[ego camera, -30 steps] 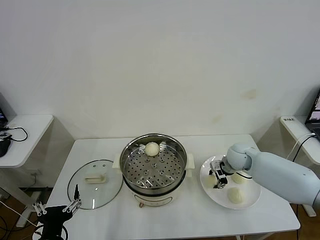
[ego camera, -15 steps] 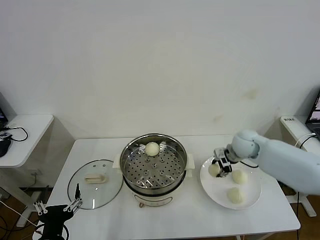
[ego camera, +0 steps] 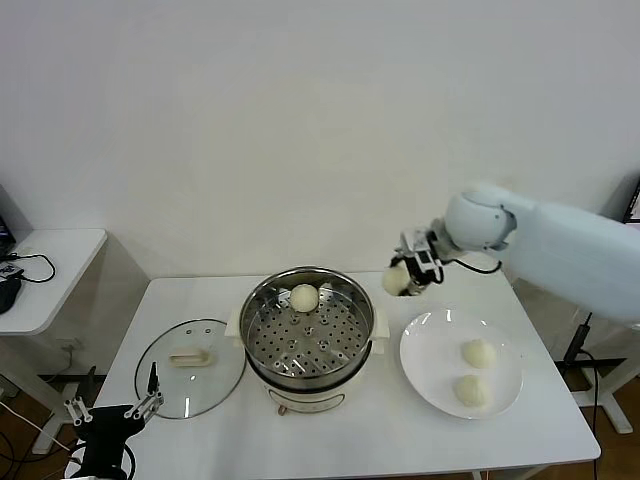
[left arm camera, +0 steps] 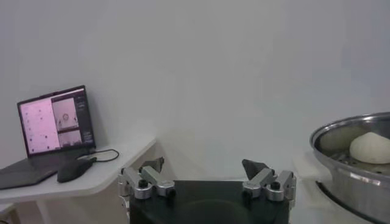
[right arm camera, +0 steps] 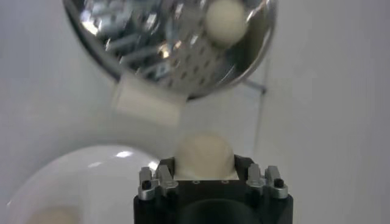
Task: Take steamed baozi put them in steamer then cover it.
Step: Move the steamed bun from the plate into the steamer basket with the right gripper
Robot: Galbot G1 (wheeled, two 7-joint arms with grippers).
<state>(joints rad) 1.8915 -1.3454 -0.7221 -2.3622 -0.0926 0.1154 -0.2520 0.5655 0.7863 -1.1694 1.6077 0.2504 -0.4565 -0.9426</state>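
My right gripper (ego camera: 408, 272) hangs in the air between the steamer and the plate, shut on a cream baozi (ego camera: 396, 281). In the right wrist view that baozi (right arm camera: 203, 155) fills the space between my fingers. The steel steamer (ego camera: 307, 325) stands at the table's middle with one baozi (ego camera: 304, 297) at its back; the same bun (right arm camera: 225, 20) shows in the right wrist view. Two baozi (ego camera: 478, 353) (ego camera: 470, 391) lie on the white plate (ego camera: 430, 370). The glass cover (ego camera: 190, 367) lies flat left of the steamer. My left gripper (ego camera: 112, 415) is parked open at the table's front left corner.
A side desk (ego camera: 45, 270) with a cable and a mouse stands far left; the left wrist view shows a laptop (left arm camera: 53, 122) on it. Another desk edge (ego camera: 600, 265) is at the far right. A white wall runs behind the table.
My right gripper has lifted a baozi off the plate and carried it up and back toward the steamer. Two buns are left on the plate. The left arm has not moved.
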